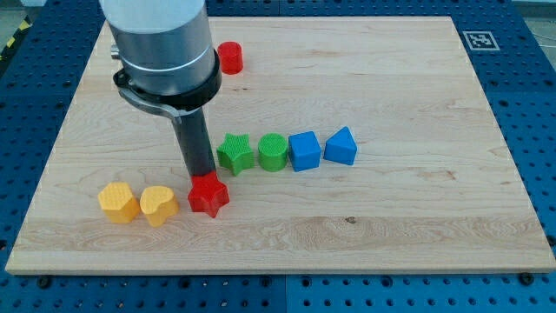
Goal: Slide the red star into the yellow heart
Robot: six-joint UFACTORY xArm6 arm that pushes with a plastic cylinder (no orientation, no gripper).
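Observation:
The red star [209, 196] lies on the wooden board [391, 217], toward the view's lower left. The yellow heart [159, 205] sits a short gap to the star's left, apart from it. My tip [199, 174] rests on the board right at the star's upper edge, touching it. The dark rod rises from there toward the view's top, and the arm's grey body hides part of the board behind it.
A yellow block [117, 202] sits just left of the heart. A green star [234, 153], green cylinder [273, 152], blue cube [304, 150] and blue wedge-like block [340, 146] form a row right of my tip. A red cylinder [231, 57] stands near the top.

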